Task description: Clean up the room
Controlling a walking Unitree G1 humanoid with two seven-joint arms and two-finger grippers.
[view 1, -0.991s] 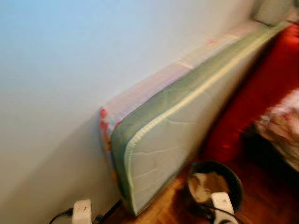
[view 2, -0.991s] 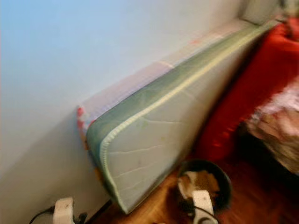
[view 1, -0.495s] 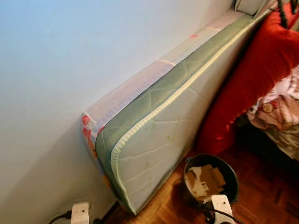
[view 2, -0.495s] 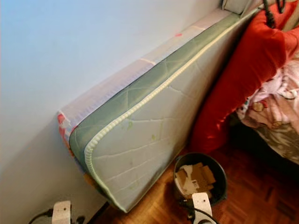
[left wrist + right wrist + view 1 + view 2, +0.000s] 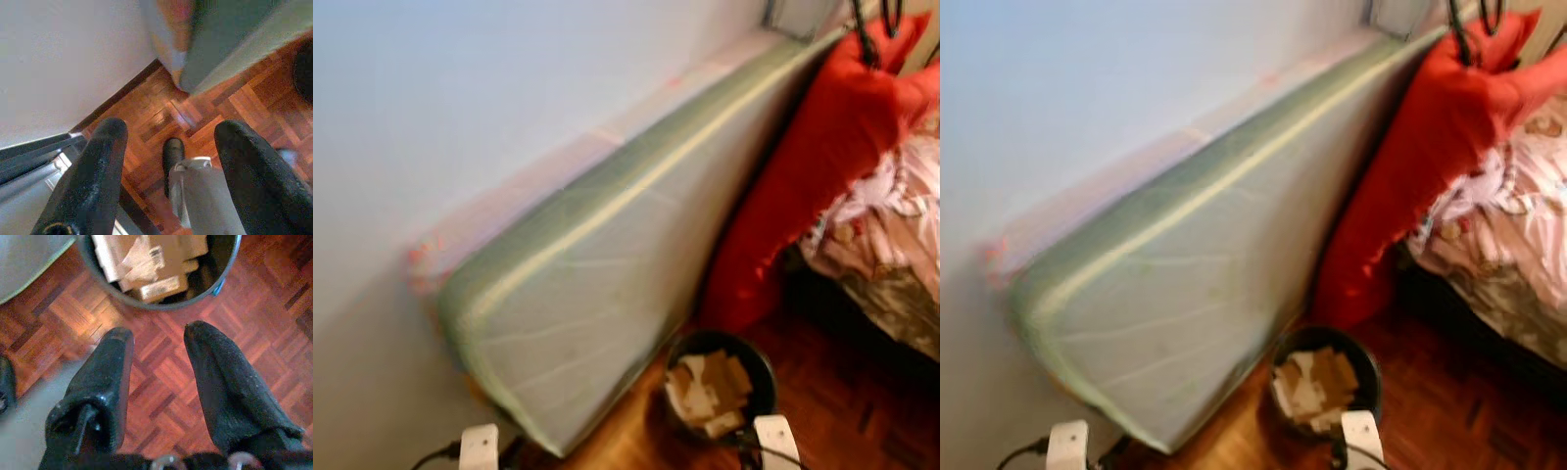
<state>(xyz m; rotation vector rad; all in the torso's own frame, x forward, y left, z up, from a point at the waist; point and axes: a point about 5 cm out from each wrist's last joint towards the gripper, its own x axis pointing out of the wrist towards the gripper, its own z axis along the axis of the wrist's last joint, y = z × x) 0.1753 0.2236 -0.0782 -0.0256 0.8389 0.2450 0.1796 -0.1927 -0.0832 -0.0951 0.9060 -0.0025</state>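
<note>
quilted green mattress [image 5: 578,294] leans beside round bin [image 5: 720,387] of cardboard.

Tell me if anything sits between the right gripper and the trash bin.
Nothing visible does. The right gripper hangs open and empty above bare parquet floor, and the trash bin, filled with cardboard scraps, stands just beyond its fingers. The mattress leans against the wall beside the bin, not across the gap.

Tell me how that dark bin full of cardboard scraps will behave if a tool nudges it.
The bin probably slides easily rather than gripping, since it stands on smooth wood parquet. It looks light for its size: its load is loose cardboard pieces. A push high on its rim might tip it and spill them.
</note>
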